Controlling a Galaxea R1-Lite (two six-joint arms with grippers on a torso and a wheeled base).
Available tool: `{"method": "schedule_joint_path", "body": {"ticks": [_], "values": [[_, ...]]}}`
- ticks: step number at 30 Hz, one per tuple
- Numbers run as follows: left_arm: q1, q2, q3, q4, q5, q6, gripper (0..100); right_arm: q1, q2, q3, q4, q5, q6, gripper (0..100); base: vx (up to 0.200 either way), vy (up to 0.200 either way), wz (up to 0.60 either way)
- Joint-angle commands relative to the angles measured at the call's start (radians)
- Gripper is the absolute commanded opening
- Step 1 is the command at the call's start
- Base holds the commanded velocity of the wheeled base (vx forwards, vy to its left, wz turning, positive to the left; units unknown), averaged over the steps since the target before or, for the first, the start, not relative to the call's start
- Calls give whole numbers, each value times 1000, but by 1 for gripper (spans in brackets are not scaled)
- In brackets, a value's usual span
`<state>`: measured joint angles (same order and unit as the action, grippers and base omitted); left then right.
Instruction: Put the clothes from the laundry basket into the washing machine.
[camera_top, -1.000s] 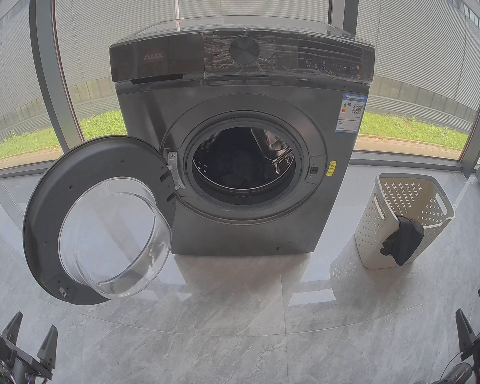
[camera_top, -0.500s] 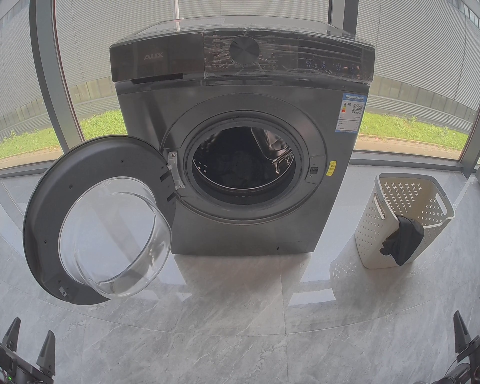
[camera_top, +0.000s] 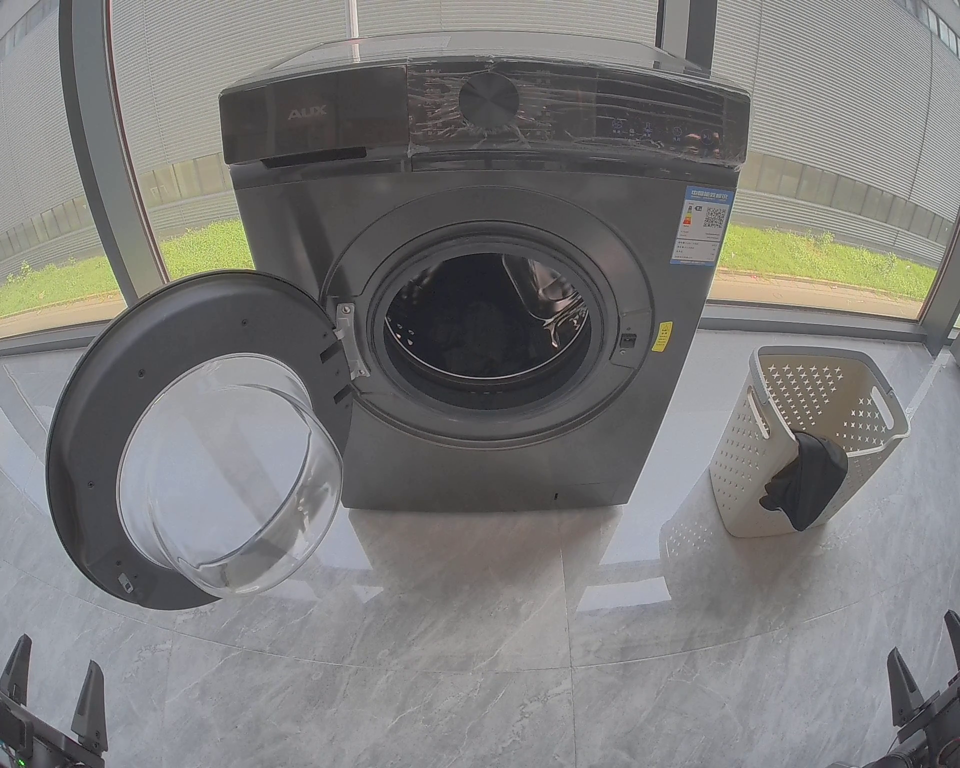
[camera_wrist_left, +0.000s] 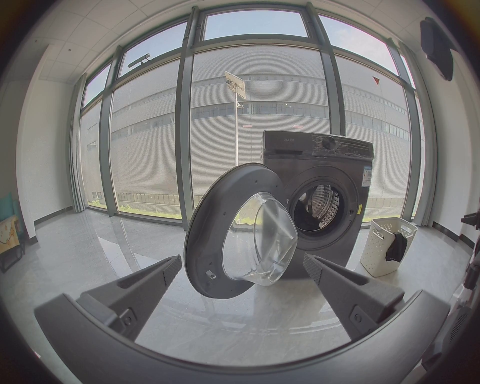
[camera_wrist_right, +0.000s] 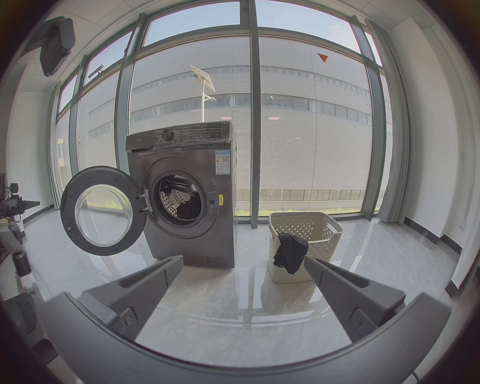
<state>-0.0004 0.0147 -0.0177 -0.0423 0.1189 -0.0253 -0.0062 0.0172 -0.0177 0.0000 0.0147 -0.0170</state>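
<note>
A grey front-loading washing machine (camera_top: 480, 280) stands ahead with its round door (camera_top: 190, 440) swung wide to the left and its drum (camera_top: 487, 318) dark inside. To its right a white perforated laundry basket (camera_top: 760, 450) sits on the floor, a black garment (camera_top: 805, 480) draped over its front rim. My left gripper (camera_top: 52, 680) is low at the near left, open and holding nothing. My right gripper (camera_top: 925, 660) is low at the near right, also open and holding nothing. Both are far from the basket (camera_wrist_right: 305, 240) and the machine (camera_wrist_left: 320, 195).
Glossy grey marble floor (camera_top: 480, 620) stretches between me and the machine. Tall windows with dark frames (camera_top: 95, 150) stand behind it. The open door juts out over the floor at the left.
Both grippers have sunk lower toward the near edge of the head view. Machine, basket and garment have not moved.
</note>
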Motion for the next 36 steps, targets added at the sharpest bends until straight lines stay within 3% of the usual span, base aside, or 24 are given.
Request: {"method": "schedule_joint_path", "body": {"ticks": [1,4,11,21,24,36], "values": [[-1,-15,12,2,-19,-4,100,-1,-8,16,2,1,0,100,0,0,0],[-1,-15,16,36,-119,-21,100,5,-11,16,5,4,-3,100,0,0,0],[-1,-15,16,42,-104,-10,100,5,-11,16,2,4,3,100,0,0,0],[0,-15,16,41,-104,-11,100,3,-11,16,2,4,3,100,0,-200,0],[0,-15,18,44,-107,13,100,3,-11,16,2,4,3,100,0,-200,0],[0,-15,18,44,-107,15,100,3,-11,16,2,4,3,100,0,-200,0]]}}
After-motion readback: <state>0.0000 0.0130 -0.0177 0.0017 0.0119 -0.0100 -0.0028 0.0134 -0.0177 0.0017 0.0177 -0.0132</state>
